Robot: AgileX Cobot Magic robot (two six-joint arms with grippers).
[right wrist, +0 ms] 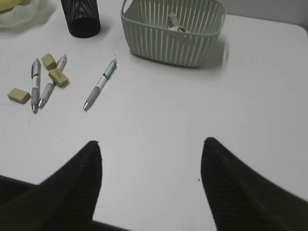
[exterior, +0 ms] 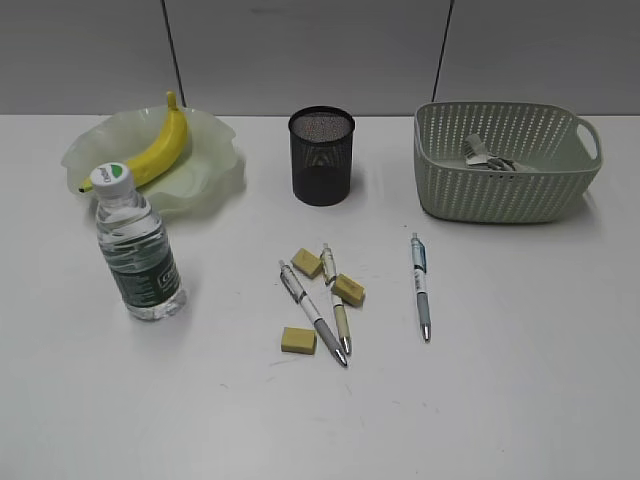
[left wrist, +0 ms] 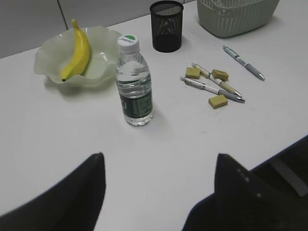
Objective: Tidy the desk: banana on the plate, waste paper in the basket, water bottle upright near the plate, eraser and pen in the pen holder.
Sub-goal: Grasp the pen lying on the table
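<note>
Done, as I read it: banana [exterior: 160, 146] on plate [exterior: 215, 170], paper [exterior: 484, 154] in basket [exterior: 440, 185], bottle [exterior: 137, 248] upright. Left: pens [exterior: 421, 287], erasers [exterior: 298, 340] mid-desk, holder [exterior: 321, 156] apparently empty. Both claws [left wrist: 159, 192] [right wrist: 151, 185] agape, holding nothing.

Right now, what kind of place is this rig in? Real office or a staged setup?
Probably a staged test desk, not a lived-in office. The white desk carries only sorting props: pens and erasers loose near a pen holder, a banana on a plate, a basket, a water bottle. Behind stands a plain grey panel wall.
</note>
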